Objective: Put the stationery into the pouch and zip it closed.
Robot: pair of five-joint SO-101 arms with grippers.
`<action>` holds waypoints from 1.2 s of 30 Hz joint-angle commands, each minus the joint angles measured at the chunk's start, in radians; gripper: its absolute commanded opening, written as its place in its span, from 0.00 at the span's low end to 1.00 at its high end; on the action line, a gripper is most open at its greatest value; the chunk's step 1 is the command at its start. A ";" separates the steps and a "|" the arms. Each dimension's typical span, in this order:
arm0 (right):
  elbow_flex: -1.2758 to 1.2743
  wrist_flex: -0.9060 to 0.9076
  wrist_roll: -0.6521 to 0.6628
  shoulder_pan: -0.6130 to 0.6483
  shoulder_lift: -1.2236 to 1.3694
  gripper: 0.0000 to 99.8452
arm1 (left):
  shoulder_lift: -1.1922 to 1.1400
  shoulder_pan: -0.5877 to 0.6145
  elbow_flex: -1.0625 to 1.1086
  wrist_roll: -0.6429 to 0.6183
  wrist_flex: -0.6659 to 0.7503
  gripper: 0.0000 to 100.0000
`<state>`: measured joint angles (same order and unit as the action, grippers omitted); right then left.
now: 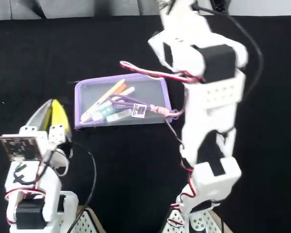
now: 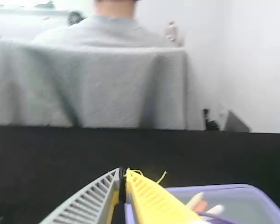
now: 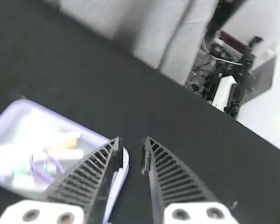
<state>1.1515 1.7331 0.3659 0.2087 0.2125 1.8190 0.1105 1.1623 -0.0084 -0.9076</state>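
Observation:
The pouch (image 1: 120,99) is a translucent case with a purple rim, lying flat mid-table. Several pens and markers (image 1: 106,104) lie inside it, and a purple cord with a white tag (image 1: 139,110) rests across it. My left gripper (image 1: 53,103) is raised, just off the pouch's left end, its grey and yellow fingers pressed together with nothing between them. From its own wrist the left gripper (image 2: 122,175) points past the pouch (image 2: 233,205). My right gripper (image 3: 131,142) hangs high above the pouch (image 3: 32,144), black fingers slightly apart and empty.
The black table (image 1: 131,165) stretches wide around the pouch. The raised white right arm (image 1: 211,97) and its red and black cables (image 1: 150,72) hang over the pouch's right end. A grey draped surface (image 2: 88,84) stands behind the table's far edge.

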 commanded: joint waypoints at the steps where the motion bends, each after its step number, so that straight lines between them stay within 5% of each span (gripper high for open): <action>1: -0.036 0.034 -0.163 -0.054 -0.148 0.03 | 0.008 0.094 -0.157 0.000 -0.170 0.03; 7: -0.257 0.034 -0.245 -0.054 -0.360 0.01 | 0.008 0.094 -0.395 -0.043 -0.453 0.03; 14: -0.711 -0.008 -0.253 -0.057 -0.687 0.01 | 0.008 0.101 -0.418 -0.034 -0.640 0.03; 25: -1.635 -0.385 -0.157 -0.058 -1.379 0.01 | 0.008 0.096 -0.170 -0.034 -0.539 0.03; 36: -2.057 -0.493 -0.069 -0.058 -1.727 0.01 | 0.008 0.099 0.042 -0.040 -0.491 0.03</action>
<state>-0.8048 1.2697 0.2647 0.1672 -1.4507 1.8282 0.2056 1.1853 -0.0422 -1.4277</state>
